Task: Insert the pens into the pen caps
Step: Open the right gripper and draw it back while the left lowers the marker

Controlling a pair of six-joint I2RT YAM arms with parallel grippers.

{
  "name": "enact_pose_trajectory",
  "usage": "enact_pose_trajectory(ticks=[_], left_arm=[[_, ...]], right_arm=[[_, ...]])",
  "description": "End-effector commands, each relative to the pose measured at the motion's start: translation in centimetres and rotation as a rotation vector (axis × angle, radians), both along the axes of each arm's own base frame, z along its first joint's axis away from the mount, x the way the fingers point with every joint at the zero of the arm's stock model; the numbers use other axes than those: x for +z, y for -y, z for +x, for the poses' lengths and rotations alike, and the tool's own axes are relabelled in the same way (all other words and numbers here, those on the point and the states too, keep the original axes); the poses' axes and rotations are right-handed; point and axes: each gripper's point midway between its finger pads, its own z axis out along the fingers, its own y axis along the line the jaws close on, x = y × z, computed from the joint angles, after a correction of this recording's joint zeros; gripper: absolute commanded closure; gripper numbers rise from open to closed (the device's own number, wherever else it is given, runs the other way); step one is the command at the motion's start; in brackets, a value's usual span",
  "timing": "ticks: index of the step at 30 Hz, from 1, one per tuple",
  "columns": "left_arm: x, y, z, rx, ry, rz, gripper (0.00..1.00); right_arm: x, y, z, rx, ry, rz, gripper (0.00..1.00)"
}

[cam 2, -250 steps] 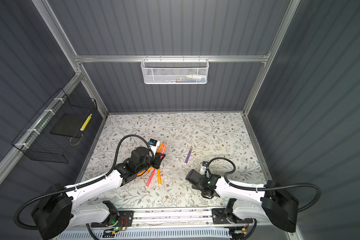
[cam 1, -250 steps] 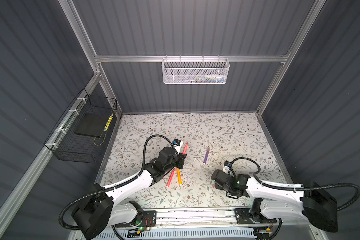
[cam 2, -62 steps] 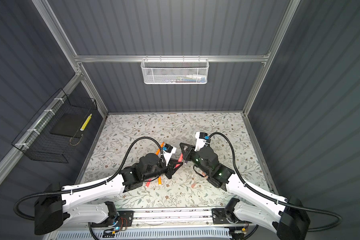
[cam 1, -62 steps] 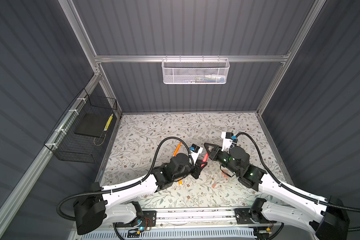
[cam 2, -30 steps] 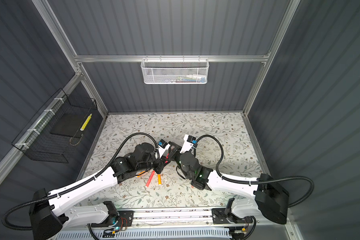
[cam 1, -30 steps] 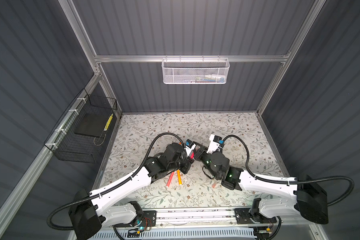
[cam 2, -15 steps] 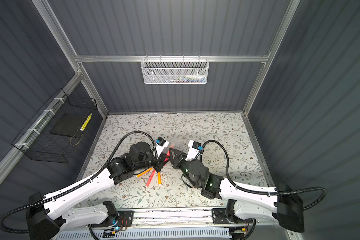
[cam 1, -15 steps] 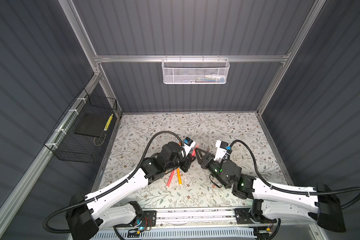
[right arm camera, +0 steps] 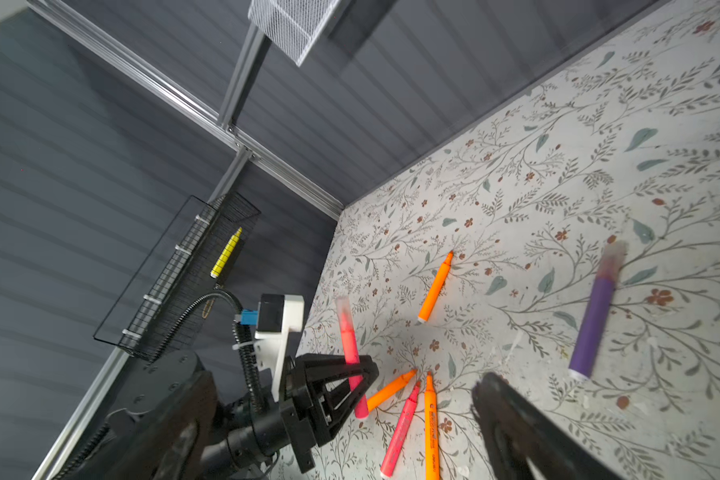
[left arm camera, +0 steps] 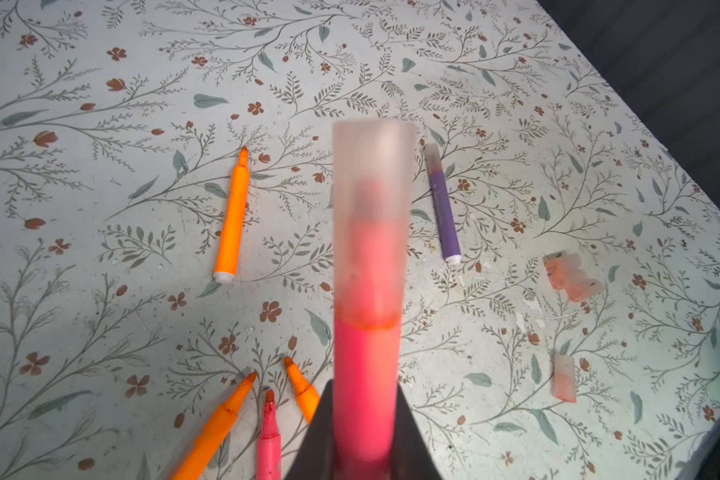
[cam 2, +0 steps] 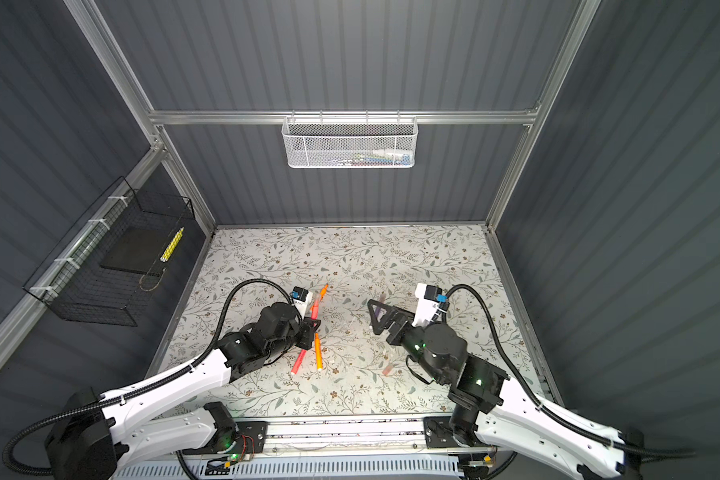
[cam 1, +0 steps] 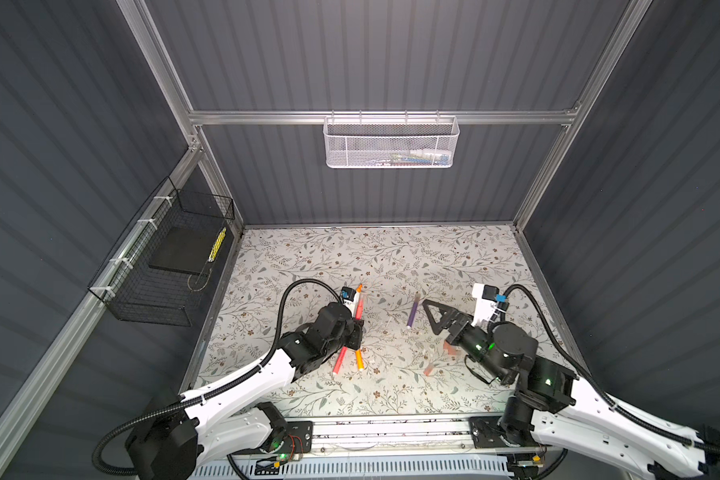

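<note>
Floral-print bench [cam 1: 350,257]: left claw [right arm camera: 352,370] grips a red-pink marker pen [left arm camera: 364,374] with its frosted plastic cap [left arm camera: 373,199] looking seated, right claw [cam 1: 438,326] wide, empty, so probably set it down next.

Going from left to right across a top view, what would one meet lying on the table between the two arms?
red-pink pen → orange pen → purple pen → lone pen cap → two more pen caps

Left claw [right arm camera: 360,376] clamped on pink pen [right arm camera: 350,345], cap [right arm camera: 341,307] seated on its tip, bit blurred. Beside the claw, uncapped on the table [right arm camera: 599,145]: orange pair [right arm camera: 431,428], second pink pen [right arm camera: 402,432]. Back wall [right arm camera: 391,104] as 12: lone orange pen [right arm camera: 435,286], capped purple pen [right arm camera: 593,320] at its 4 o'clock.
</note>
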Motion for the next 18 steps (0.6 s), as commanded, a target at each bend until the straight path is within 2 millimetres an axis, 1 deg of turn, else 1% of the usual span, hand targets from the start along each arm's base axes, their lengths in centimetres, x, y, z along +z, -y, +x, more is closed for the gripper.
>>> enact_pose_trajectory(ticks=[1, 2, 4, 8, 12, 15, 18], left_arm=[[-1.6, 0.4, -0.2, 0.025, -0.066, -0.021, 1.0], [-1.9, 0.7, -0.2, 0.02, -0.079, -0.027, 1.0], [-2.4, 1.3, -0.1, 0.016, -0.1, -0.036, 1.0], [-3.2, 3.0, 0.4, -0.003, -0.138, -0.063, 1.0], [-4.6, 4.5, 1.0, -0.016, -0.175, -0.037, 1.0], [-5.4, 5.5, 1.5, -0.018, -0.196, -0.012, 1.0], [-6.3, 6.6, 2.1, -0.02, -0.214, 0.016, 1.0]], right_arm=[[-2.8, 2.6, 0.3, 0.0, -0.041, 0.019, 0.01], [-3.1, 3.2, 0.5, -0.002, -0.034, 0.052, 0.01], [-3.3, 3.8, 0.7, 0.015, -0.035, 0.094, 0.01], [-3.7, 4.6, 1.4, 0.025, -0.089, 0.096, 0.01], [-4.0, 4.4, 1.6, 0.045, -0.13, 0.086, 0.01], [-4.0, 4.2, 1.8, 0.053, -0.122, 0.075, 0.01], [-4.4, 4.3, 2.2, 0.04, -0.125, 0.03, 0.01]])
